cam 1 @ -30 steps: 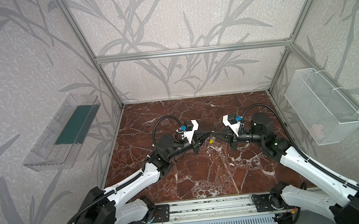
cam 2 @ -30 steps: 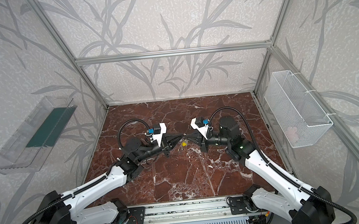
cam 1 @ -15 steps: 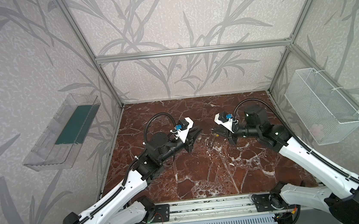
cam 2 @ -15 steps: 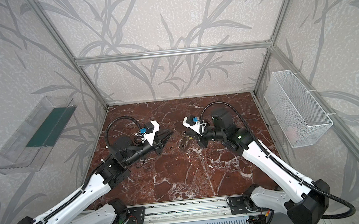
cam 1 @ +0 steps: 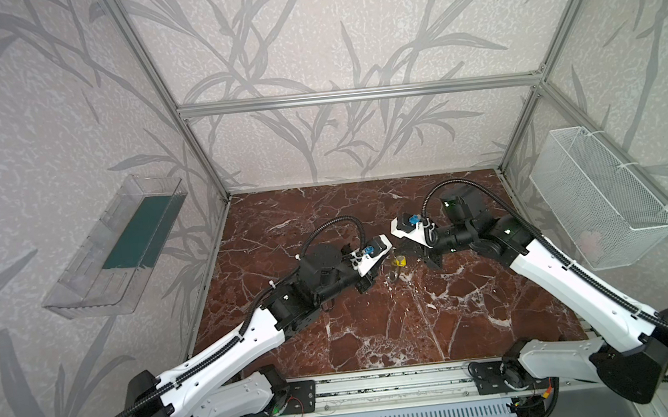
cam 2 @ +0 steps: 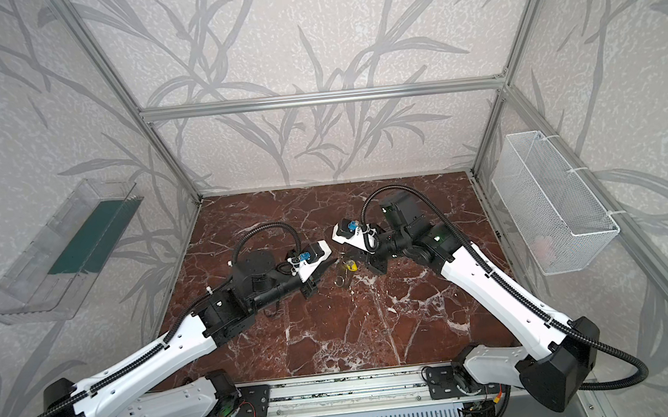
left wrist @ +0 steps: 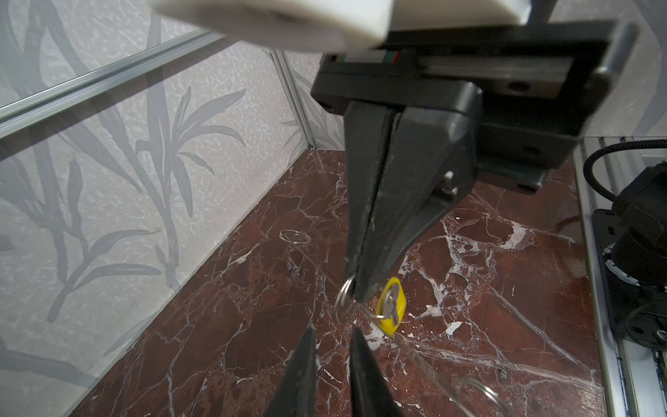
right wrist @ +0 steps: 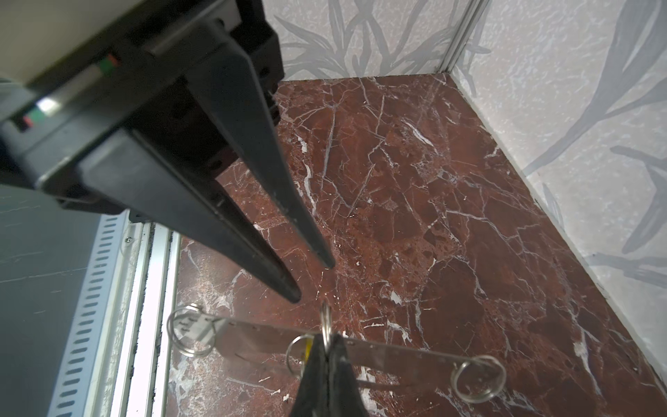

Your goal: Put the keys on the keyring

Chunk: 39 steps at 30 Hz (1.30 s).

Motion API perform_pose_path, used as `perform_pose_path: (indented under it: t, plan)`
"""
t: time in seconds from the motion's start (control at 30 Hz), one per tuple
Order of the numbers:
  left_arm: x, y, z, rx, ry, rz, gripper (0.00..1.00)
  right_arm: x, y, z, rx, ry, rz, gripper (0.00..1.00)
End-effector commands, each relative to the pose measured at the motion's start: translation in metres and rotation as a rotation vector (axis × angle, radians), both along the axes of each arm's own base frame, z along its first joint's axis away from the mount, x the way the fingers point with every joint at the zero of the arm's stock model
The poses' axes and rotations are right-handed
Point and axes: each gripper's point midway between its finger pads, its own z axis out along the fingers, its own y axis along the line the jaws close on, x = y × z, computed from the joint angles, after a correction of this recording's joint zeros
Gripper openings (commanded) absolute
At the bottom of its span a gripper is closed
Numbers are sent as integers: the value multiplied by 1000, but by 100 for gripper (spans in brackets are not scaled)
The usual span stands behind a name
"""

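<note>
Two black-and-white arms lean in from the near rail over the red marble table (cam 1: 378, 339). The left gripper (cam 1: 375, 280) and right gripper (cam 1: 409, 252) are almost nose to nose near its middle. Between them is the keyring (cam 1: 394, 274) with its yellow tag (cam 1: 400, 261). A clear tray (cam 1: 93, 283) hangs on the left wall and a wire basket (cam 1: 616, 207) on the right.

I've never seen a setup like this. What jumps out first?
Two white-and-black robot arms nearly meet over the middle of a red marble table. The right gripper pinches a thin silver keyring with a little yellow tag, while the left gripper stands open just opposite.
</note>
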Motion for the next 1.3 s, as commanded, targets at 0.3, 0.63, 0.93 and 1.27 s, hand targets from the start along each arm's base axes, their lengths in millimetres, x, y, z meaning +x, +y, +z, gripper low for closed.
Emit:
perform_pose_path:
  t: [0.3, 0.63, 0.93, 1.27]
  plan:
    - [-7, -7, 22, -6, -70, -62, 20, -17, 10, 18, 62, -1, 96, 0]
    - [-8, -15, 19, -8, -45, -89, 15, -21, 13, 17, 70, 2, 113, 0]
    - [-11, -17, 16, 8, -30, -111, 4, -24, 13, 19, 85, 0, 123, 0]
    - [-3, -18, 28, -133, -54, -64, 0, -2, 5, 16, 127, -61, -49, 10]
